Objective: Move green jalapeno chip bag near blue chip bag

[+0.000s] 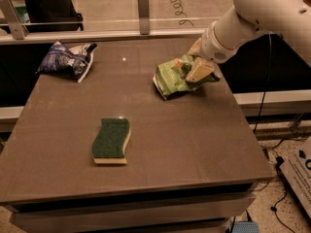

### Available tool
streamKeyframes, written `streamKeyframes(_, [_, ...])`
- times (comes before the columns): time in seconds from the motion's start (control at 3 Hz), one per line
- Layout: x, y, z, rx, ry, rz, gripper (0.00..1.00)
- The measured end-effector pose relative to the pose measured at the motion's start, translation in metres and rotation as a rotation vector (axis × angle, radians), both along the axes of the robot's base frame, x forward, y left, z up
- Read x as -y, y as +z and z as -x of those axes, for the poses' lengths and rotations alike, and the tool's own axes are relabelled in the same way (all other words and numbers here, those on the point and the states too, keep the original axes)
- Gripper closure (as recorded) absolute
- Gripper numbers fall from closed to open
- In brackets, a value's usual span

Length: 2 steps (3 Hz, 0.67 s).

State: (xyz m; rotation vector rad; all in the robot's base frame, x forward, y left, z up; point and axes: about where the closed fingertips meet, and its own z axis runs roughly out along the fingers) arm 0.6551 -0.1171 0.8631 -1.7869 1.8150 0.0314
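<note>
Nearest the front edge of the table lies a sponge, flat, dark green face up, left of centre. It is well apart from both bags and has no part in the job, though its colour could mislead. Farther back on the right side lies the green jalapeno chip bag, crumpled, light green with white edges, resting on the table surface with its printed face up. The claw sits at the bag's right end, touching it or pressed into its folds. It reaches in from the right on the white arm, which slants down from the upper right corner. Whether the claw is clamped on the foil or merely set over it, I cannot tell. My reading is that it works from that end because the arm comes in from that side, and the bag's bulk then faces left, toward where it must go. At the far left corner lies the blue chip bag, dark blue with white patches, crumpled, its white end pointing right. The two bags are well apart with bare table between them, so the move looks not yet done. The likely path runs leftward along the back of the table, clear of the sponge. Foil this crumpled may slip or drag. Beyond the table runs a low rail.
</note>
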Motion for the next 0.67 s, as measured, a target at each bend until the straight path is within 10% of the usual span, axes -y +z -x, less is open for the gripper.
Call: streamKeyframes(0.67, [-0.034,0.048,-0.027,0.086,0.012,-0.022,1.0])
